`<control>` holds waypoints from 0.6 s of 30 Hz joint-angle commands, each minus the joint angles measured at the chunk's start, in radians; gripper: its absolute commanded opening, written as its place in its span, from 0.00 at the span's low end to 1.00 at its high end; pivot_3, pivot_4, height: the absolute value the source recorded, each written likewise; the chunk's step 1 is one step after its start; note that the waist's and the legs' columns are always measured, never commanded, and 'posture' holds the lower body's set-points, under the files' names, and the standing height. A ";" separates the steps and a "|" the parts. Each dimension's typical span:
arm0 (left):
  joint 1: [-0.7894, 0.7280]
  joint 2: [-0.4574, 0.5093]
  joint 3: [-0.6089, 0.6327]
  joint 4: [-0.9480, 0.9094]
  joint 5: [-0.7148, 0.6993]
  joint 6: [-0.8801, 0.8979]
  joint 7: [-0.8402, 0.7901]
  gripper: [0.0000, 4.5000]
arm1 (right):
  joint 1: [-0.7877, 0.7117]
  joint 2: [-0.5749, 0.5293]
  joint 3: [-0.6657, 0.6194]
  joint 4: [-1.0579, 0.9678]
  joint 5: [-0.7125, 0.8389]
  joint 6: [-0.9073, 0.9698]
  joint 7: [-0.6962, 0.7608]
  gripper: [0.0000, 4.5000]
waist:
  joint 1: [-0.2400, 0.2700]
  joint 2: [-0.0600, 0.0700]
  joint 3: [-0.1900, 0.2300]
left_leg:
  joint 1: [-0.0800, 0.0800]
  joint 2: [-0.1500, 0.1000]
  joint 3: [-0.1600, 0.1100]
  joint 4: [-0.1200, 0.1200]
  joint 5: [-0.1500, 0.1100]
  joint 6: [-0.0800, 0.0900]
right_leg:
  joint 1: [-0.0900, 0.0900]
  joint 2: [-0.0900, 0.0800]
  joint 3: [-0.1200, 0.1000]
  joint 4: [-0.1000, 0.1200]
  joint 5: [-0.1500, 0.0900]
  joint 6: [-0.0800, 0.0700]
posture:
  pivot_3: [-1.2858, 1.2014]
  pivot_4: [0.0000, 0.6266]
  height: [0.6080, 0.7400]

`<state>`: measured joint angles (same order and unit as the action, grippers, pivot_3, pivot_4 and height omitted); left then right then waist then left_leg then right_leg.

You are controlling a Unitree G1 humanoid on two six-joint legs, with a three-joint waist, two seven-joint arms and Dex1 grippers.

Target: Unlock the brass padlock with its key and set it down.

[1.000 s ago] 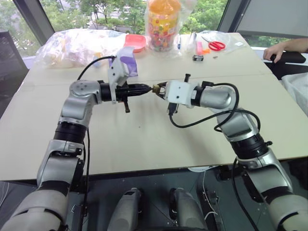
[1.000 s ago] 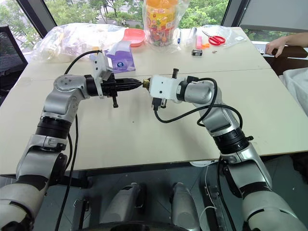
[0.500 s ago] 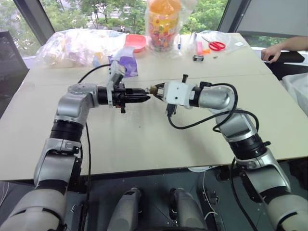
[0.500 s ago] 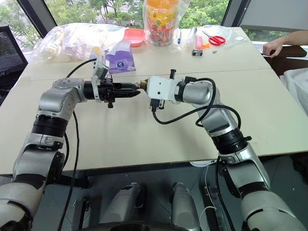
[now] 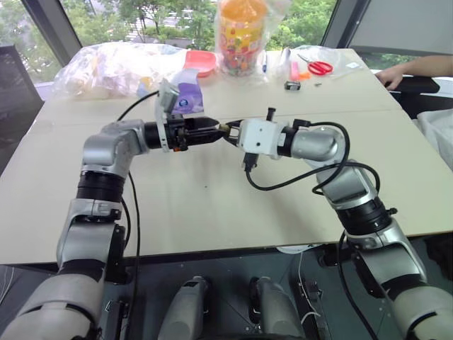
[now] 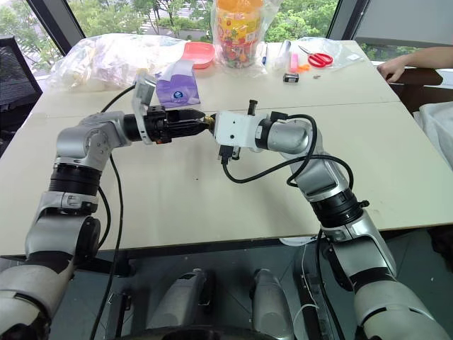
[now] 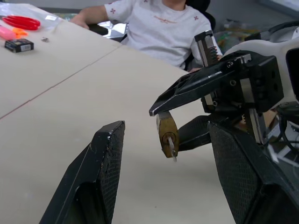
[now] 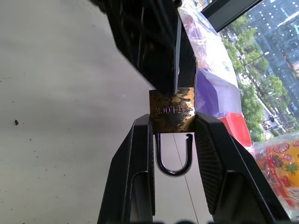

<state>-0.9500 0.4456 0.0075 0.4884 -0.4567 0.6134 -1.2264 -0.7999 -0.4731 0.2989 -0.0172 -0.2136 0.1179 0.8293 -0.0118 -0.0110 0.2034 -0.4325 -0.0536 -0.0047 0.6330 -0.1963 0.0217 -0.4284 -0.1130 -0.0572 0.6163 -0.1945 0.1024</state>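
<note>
The brass padlock [image 8: 171, 110] hangs in the air over the table's middle, pinched by its body between the fingers of my right gripper [image 8: 173, 119], which is shut on it. Its silvery shackle [image 8: 174, 158] points back toward the right wrist, and one leg seems to end free just short of the body. A small key [image 7: 172, 147] sticks out of the lock's [image 7: 167, 132] far end. My left gripper [image 7: 166, 127] faces the right one with its fingers open on either side of the key, touching neither key nor lock. Both grippers meet above the table [image 5: 212, 205].
At the table's far edge lie red scissors [image 5: 315, 66], a small black object [image 5: 291, 85], a purple pouch [image 5: 190, 99], clear plastic bags [image 5: 106, 67], a candy jar [image 5: 241, 35] and a pink tray [image 5: 200, 61]. A person's hand [image 5: 391, 76] rests at the far right.
My left gripper was shut at the padlock's key; it has rolled its wrist and opened, leaving the key in the lock. The right gripper has held still with the padlock.
</note>
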 commanded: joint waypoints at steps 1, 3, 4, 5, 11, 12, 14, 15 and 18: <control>-0.037 -0.004 -0.006 0.004 0.014 -0.035 -0.009 0.53 | -0.029 0.006 -0.013 -0.052 0.001 -0.012 -0.015 0.15 | -0.001 0.000 0.000 | 0.000 0.000 0.000 0.000 0.000 0.000 | 0.000 0.000 0.000 0.000 0.000 0.000 | 0.52 0.24 1.00; -0.041 -0.011 -0.008 0.015 0.019 -0.044 -0.010 0.38 | -0.027 0.006 -0.014 -0.059 0.001 -0.007 -0.016 0.15 | 0.000 0.000 0.000 | 0.000 0.000 0.000 0.000 0.000 0.000 | 0.000 0.000 0.000 0.000 0.000 0.000 | 0.52 0.24 1.00; -0.043 -0.013 -0.009 0.018 0.020 -0.045 -0.011 0.26 | -0.026 0.006 -0.013 -0.063 0.000 -0.005 -0.017 0.15 | 0.000 0.000 0.000 | 0.000 0.000 0.000 0.000 0.000 0.000 | 0.000 0.000 0.000 0.000 0.000 0.000 | 0.52 0.24 1.00; -0.044 -0.015 -0.010 0.020 0.022 -0.048 -0.013 0.17 | -0.025 0.006 -0.013 -0.066 0.000 -0.003 -0.017 0.15 | 0.000 0.000 0.000 | 0.000 0.000 0.000 0.000 0.000 0.000 | 0.000 0.000 0.000 0.000 0.000 0.000 | 0.52 0.24 1.00; -0.045 -0.021 -0.021 0.023 0.032 -0.056 -0.013 0.00 | -0.020 0.008 -0.013 -0.079 -0.001 0.005 -0.019 0.15 | 0.000 0.000 0.000 | 0.000 0.000 0.000 0.000 0.000 0.000 | 0.000 0.000 0.000 0.000 0.000 0.000 | 0.52 0.24 1.00; -0.044 -0.022 -0.022 0.023 0.034 -0.057 -0.009 0.00 | -0.019 0.008 -0.013 -0.082 -0.001 0.007 -0.018 0.15 | 0.000 0.000 0.000 | 0.000 0.000 0.000 0.000 0.000 0.000 | 0.000 0.000 0.000 0.000 0.000 0.000 | 0.52 0.24 1.00; -0.043 -0.025 -0.020 0.023 0.033 -0.057 -0.005 0.00 | -0.017 0.008 -0.013 -0.086 0.004 0.013 -0.012 0.15 | 0.000 0.000 0.000 | 0.000 0.000 0.000 0.000 0.000 0.000 | 0.000 0.000 0.000 0.000 0.000 0.000 | 0.52 0.24 1.00; -0.042 -0.027 -0.018 0.022 0.032 -0.056 -0.002 0.00 | -0.015 0.009 -0.014 -0.087 0.008 0.016 -0.009 0.26 | 0.000 0.000 0.000 | 0.000 0.000 0.000 0.000 0.000 0.000 | 0.000 0.000 0.000 0.000 0.000 0.000 | 0.52 0.24 1.00; -0.036 -0.033 -0.002 0.025 0.024 -0.054 0.012 0.00 | -0.011 0.007 -0.019 -0.088 0.021 0.028 -0.001 0.58 | 0.001 0.000 0.000 | 0.000 0.000 0.000 0.000 0.000 0.000 | 0.000 0.000 0.000 0.000 0.000 0.000 | 0.52 0.24 1.00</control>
<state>-0.9651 0.4110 -0.0162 0.5290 -0.4238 0.5740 -1.2197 -0.7993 -0.4703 0.2989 -0.0592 -0.2124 0.1456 0.8263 -0.0111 -0.0110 0.2034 -0.4325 -0.0536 -0.0048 0.6330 -0.1963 0.0217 -0.4284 -0.1130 -0.0572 0.6163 -0.1944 0.1024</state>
